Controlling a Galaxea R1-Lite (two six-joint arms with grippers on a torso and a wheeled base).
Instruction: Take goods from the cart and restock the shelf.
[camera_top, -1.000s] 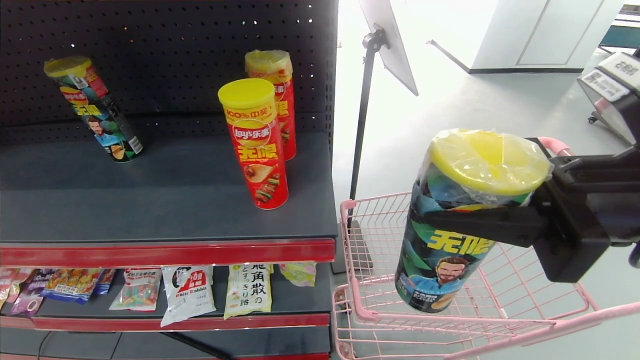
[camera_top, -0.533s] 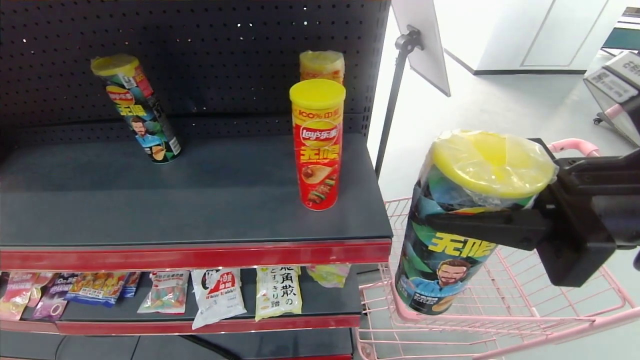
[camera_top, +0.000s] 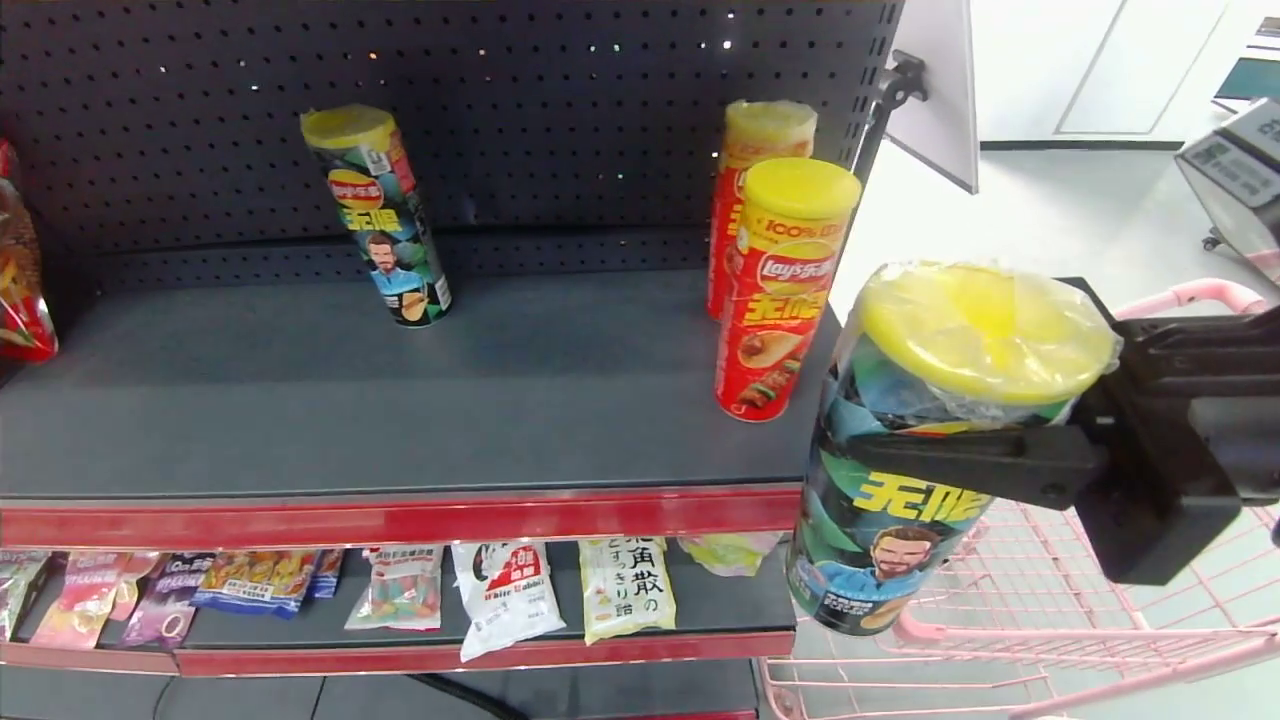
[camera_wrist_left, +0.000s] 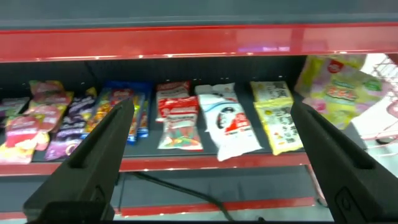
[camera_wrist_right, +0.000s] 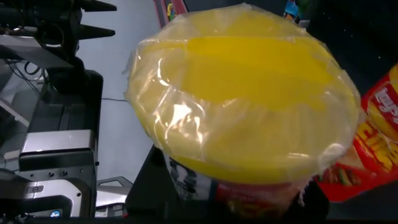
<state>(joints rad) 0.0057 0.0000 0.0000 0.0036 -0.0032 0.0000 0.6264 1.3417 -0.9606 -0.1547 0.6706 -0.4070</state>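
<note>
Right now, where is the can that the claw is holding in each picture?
Head view: the held can is on the right, in the right claw, above the pink cart.
Left wrist view: that camera faces the snack bags on the lower shelf instead.
Right wrist view: the held can is in the middle, seen from above, yellow lid up.
Shared landmark: the red can beside it, which also appears in the right wrist view.
</note>
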